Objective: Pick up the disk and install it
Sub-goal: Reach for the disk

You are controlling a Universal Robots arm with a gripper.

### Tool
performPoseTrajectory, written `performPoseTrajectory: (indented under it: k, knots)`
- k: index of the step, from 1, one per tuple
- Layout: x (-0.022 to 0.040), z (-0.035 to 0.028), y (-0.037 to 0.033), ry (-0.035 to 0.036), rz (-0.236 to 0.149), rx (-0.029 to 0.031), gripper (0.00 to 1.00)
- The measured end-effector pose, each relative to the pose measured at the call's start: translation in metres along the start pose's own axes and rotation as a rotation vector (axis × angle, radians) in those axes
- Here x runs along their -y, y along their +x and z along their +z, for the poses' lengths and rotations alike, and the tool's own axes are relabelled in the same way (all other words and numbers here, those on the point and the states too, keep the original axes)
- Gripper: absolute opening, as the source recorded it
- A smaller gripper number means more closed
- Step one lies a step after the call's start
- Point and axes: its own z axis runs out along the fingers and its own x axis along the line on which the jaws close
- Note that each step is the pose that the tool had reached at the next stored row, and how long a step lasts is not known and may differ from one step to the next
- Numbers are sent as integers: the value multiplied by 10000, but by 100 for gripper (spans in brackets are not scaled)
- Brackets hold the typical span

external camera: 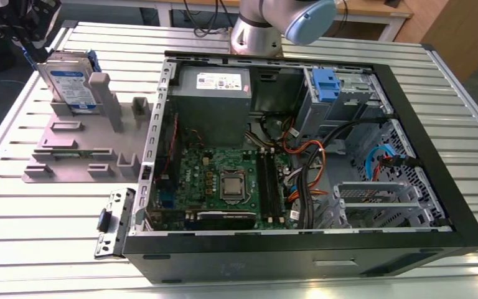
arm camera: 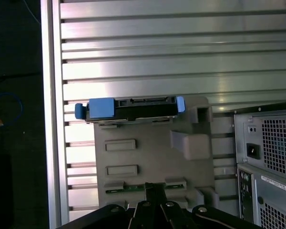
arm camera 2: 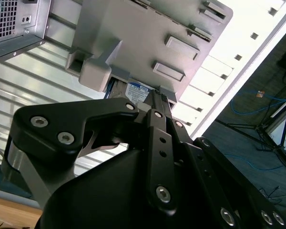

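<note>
Barely started imo: disk [external camera: 70,84] sits upright in the grey holder [external camera: 81,140], upper left of exterior view. Gripper [arm camera: 153,187] looks closed on nothing. Pick-up and install both left.

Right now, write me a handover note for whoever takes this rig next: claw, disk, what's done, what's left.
The claw is close to the grey holder, apart from the disk and not holding it.
The disk stands on edge in that holder on the table, to the exterior view's left of the open computer case.
Done: nothing visible; the disk is not yet picked up.
Left: the pick-up and the install in the case.
</note>
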Motion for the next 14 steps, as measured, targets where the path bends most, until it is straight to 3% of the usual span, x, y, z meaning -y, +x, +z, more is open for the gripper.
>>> performPoseTrajectory:
  k: [14]
  knots:
    - [4,39,36,0,0,-1,10]
